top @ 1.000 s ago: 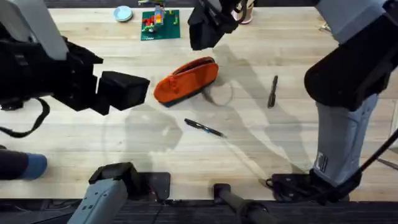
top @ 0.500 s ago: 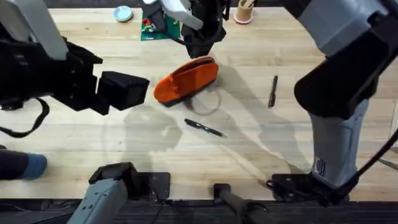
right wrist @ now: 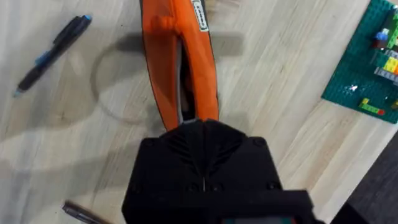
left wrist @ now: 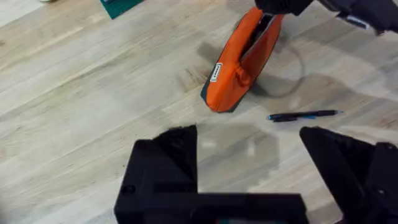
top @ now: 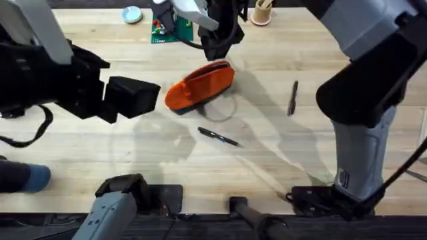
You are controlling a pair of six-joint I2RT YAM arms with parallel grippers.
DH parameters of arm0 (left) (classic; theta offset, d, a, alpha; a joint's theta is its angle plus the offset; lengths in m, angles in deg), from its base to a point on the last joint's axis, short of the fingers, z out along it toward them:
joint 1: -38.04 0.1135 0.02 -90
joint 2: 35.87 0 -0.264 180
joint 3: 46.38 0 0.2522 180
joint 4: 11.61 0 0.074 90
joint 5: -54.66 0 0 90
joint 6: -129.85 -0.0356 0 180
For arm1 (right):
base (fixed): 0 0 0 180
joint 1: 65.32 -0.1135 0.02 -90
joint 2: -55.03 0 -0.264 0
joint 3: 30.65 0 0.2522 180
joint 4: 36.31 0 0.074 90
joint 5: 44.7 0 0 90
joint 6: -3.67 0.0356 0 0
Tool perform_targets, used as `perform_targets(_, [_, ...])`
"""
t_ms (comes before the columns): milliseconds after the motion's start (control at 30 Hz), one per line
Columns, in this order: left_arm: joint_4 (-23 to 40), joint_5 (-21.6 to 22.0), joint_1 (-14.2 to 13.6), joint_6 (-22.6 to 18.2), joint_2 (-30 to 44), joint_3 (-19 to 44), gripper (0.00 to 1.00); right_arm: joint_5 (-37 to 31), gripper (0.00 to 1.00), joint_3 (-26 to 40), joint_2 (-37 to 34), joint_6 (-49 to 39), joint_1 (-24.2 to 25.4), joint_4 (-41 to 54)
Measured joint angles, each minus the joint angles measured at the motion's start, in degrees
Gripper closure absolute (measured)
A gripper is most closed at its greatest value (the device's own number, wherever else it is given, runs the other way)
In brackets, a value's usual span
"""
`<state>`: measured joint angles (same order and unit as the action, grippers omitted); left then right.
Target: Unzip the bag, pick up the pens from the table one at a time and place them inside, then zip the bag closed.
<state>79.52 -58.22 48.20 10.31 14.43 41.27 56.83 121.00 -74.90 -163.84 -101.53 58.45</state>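
Note:
The orange bag [top: 199, 86] lies slanted in the middle of the table [top: 100, 143]. Its zipper slit [right wrist: 183, 93] gapes dark along the top. My right gripper [top: 215, 53] reaches across from above and hangs shut just above and behind the bag's right half. My left gripper [top: 155, 95] hovers open a little to the left of the bag [left wrist: 239, 68], with nothing between its fingers [left wrist: 165, 162]. One pen [top: 219, 137] lies just in front of the bag, and another pen [top: 292, 98] lies to its right.
A green brick plate [top: 172, 27], a small round lid [top: 132, 14] and a cup holding sticks [top: 261, 12] stand along the table's far edge. Bare wood stretches in front of the pens, toward the arm bases.
A second ago my right gripper was higher and behind the bag; it has barely come down and still hangs just above and behind the bag's right half. The left arm, bag and pens have not moved.

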Motion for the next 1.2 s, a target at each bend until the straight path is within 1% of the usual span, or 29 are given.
perform_targets(367, [0.0,0.0,0.0,0.0,0.0,0.0,0.006,0.0,0.971,0.0,-0.3,1.1,0.0,-0.9])
perform_targets(667, [0.0,0.0,0.0,0.0,0.0,0.0,0.006,0.0,0.971,0.0,-3.8,1.9,0.0,-1.1])
perform_targets(1200, [0.0,0.0,0.0,0.0,0.0,0.0,0.007,0.1,0.971,0.0,-7.2,4.3,-0.2,-1.1])
